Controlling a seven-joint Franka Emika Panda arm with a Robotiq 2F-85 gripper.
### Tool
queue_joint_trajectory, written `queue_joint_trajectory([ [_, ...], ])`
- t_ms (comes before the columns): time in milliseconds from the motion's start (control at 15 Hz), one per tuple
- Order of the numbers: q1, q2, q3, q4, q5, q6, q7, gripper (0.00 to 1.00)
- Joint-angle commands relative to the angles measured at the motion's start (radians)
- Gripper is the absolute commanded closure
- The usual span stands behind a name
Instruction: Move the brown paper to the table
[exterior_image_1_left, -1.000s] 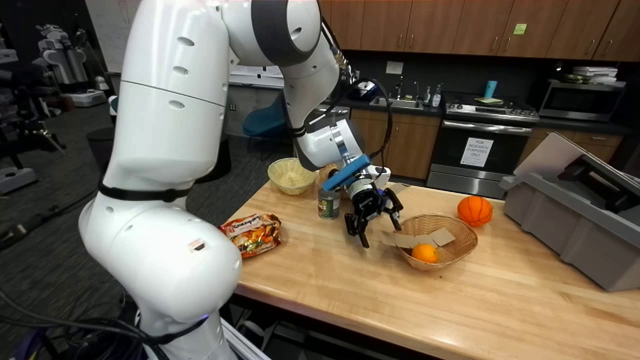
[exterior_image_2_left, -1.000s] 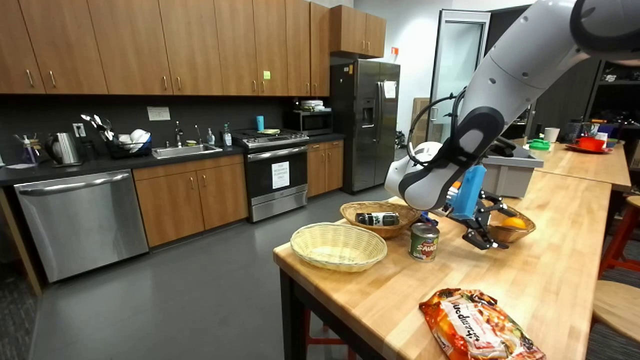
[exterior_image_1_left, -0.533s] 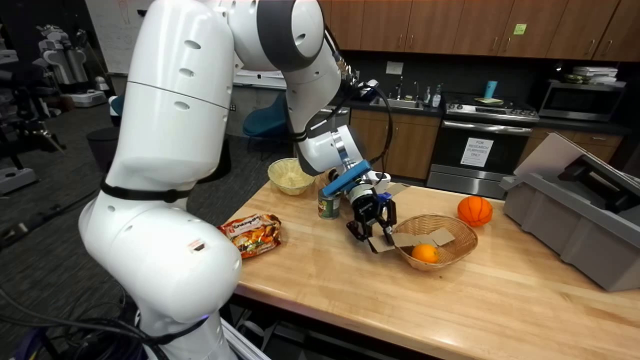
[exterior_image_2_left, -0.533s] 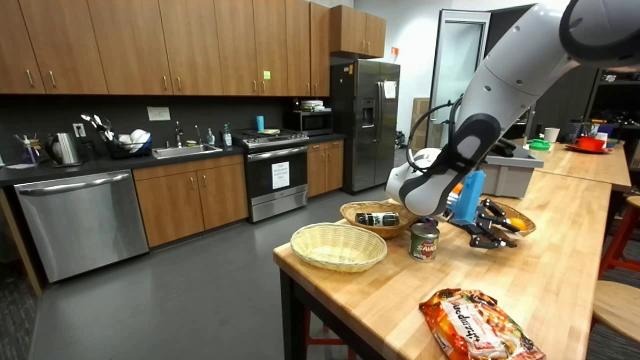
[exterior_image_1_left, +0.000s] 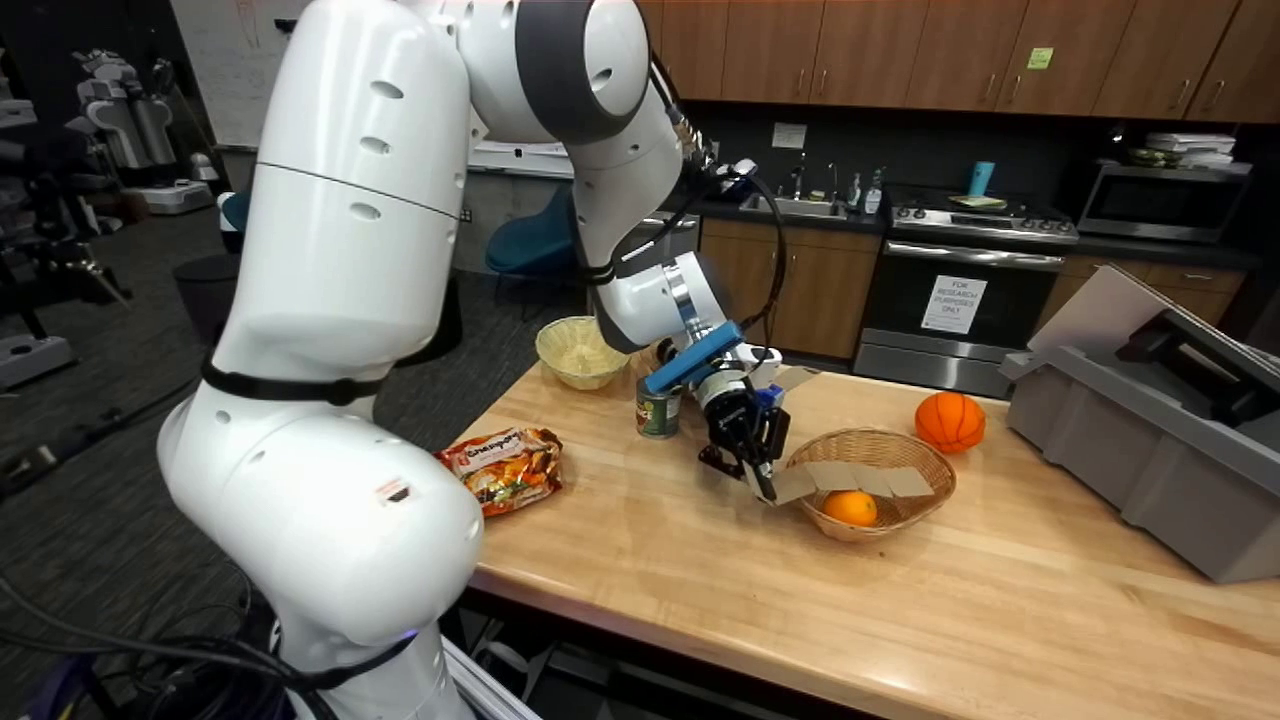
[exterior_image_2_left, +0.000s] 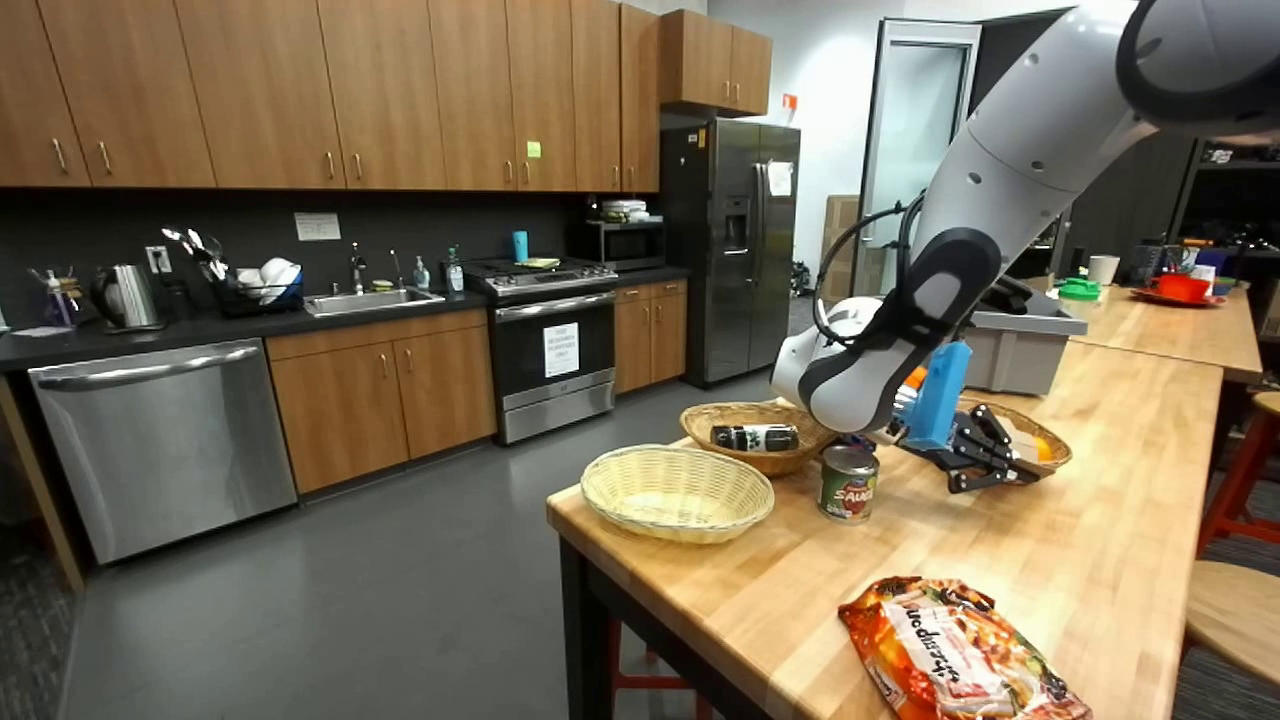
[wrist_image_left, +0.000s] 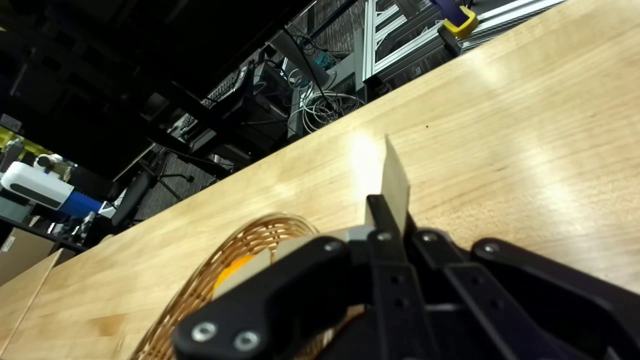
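Observation:
A folded strip of brown paper (exterior_image_1_left: 850, 477) lies across the wicker basket (exterior_image_1_left: 875, 527), with one end sticking out over the rim. My gripper (exterior_image_1_left: 768, 488) is at that end, just outside the basket and low above the table (exterior_image_1_left: 640, 570). The wrist view shows both fingers closed together with the paper (wrist_image_left: 396, 180) pinched between them, its tip jutting past the fingertips. Inside the basket, an orange (exterior_image_1_left: 850, 509) sits partly behind the paper. Much of the basket is hidden by the gripper in an exterior view (exterior_image_2_left: 1015, 465).
An orange ball (exterior_image_1_left: 950, 422) and a grey bin (exterior_image_1_left: 1130, 450) stand beyond the basket. Near the arm are a can (exterior_image_1_left: 657, 410), a snack bag (exterior_image_1_left: 508, 468) and a pale basket (exterior_image_1_left: 582, 352). A brown basket (exterior_image_2_left: 760, 460) holds a dark bottle (exterior_image_2_left: 755, 438).
The open gripper has moved towards the basket and closed on the paper's outer end. The strip has shifted and turned, its folds now lying more evenly across the basket.

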Motion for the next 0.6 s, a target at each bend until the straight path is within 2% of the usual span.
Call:
queue_joint_trajectory([
  [0, -0.002, -0.012, -0.005, 0.011, 0.0, -0.015, -0.03, 1.0],
  [533, 0.004, -0.184, -0.001, -0.023, -0.055, -0.028, -0.049, 1.0],
])
